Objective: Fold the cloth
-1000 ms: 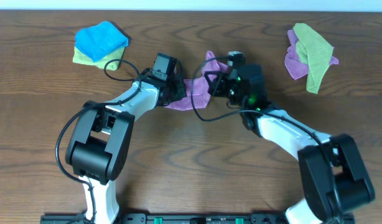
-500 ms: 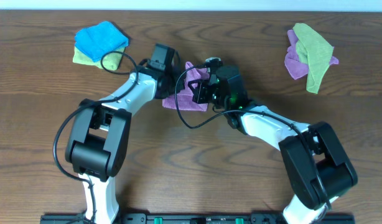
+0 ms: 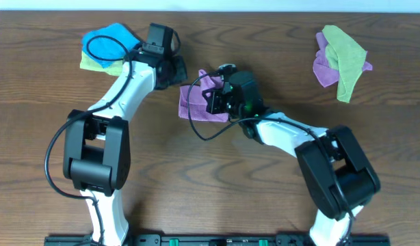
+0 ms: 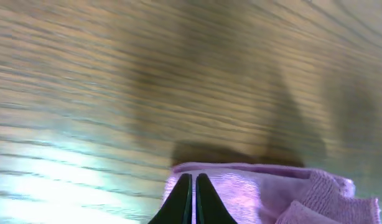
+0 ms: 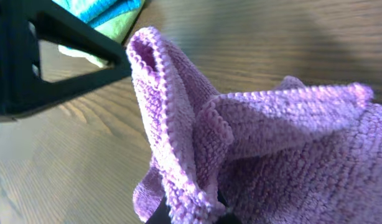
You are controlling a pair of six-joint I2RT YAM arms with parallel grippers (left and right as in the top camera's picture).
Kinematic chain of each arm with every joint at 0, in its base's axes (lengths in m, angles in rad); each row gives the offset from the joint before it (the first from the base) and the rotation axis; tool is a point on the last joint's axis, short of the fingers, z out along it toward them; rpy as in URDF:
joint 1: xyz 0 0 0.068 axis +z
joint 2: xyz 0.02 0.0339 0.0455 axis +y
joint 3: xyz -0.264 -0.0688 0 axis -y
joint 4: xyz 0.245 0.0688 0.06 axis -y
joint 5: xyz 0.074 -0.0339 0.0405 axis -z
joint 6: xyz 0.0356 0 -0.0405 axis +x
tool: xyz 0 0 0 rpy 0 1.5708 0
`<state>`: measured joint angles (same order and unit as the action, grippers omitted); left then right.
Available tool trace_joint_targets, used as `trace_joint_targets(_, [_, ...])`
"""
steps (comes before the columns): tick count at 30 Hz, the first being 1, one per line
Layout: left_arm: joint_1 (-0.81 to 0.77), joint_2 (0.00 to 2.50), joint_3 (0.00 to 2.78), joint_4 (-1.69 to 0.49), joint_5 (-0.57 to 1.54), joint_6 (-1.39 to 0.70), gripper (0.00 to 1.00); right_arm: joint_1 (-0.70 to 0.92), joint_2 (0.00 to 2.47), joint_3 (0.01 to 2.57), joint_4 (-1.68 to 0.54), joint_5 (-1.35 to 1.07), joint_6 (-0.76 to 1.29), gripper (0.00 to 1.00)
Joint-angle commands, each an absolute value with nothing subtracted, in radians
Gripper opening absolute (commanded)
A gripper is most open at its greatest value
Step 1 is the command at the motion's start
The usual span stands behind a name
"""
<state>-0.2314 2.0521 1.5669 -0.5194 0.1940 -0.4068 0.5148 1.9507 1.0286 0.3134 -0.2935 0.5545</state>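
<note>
Overhead: the cloth lies bunched in the upper middle of the table. The right gripper sits on top of its upper right part. The left gripper is just off the cloth's upper-left corner and looks clear of the fabric. A blue cloth lies over a lime-green cloth at far left, near the left arm's wrist. At far right, a second green cloth is draped over another purple cloth, well apart from both arms.

Left wrist: the fingers are pressed together with no gap and no fabric visible between them. The cloth's edge lies flat on the wood right at the tips. Background is blurred.

Right wrist: the jaws are pinching a raised fold of the cloth. The ridge stands up from the bottom edge, and the rest spreads to the right on the table. Only slivers of the fingers show. A black triangular frame sits upper left, with blue and green fabric behind it.
</note>
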Motion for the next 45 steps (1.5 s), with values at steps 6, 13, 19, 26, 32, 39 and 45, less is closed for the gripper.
trace_joint_targets(6, [-0.183,2.059,1.621,-0.541,0.146,-0.369,0.06,0.559,2.024,1.109,0.272,-0.292,0.517,0.01])
trace_joint_targets(13, [-0.136,2.058,1.66,-0.553,0.146,-0.369,0.06,0.583,2.032,1.11,0.268,-0.3,0.514,0.13])
trace_joint_targets(19, [-0.104,2.058,1.673,-0.553,0.146,-0.369,0.06,0.602,2.032,1.11,0.269,-0.374,0.515,0.33])
trace_joint_targets(26, [-0.082,2.058,1.674,-0.55,0.146,-0.369,0.06,0.623,2.031,1.114,0.273,-0.427,0.515,0.44])
trace_joint_targets(32, [-0.072,2.057,1.674,-0.55,0.146,-0.369,0.06,0.622,2.031,1.139,0.273,-0.471,0.515,0.49])
trace_joint_targets(39, [-0.064,2.032,1.674,-0.551,0.146,-0.369,0.54,0.592,1.989,1.165,0.272,-0.475,0.514,0.57])
trace_joint_targets(45, [-0.03,1.969,1.674,-0.604,0.155,-0.377,0.98,0.486,1.885,1.165,0.154,-0.471,0.468,0.93])
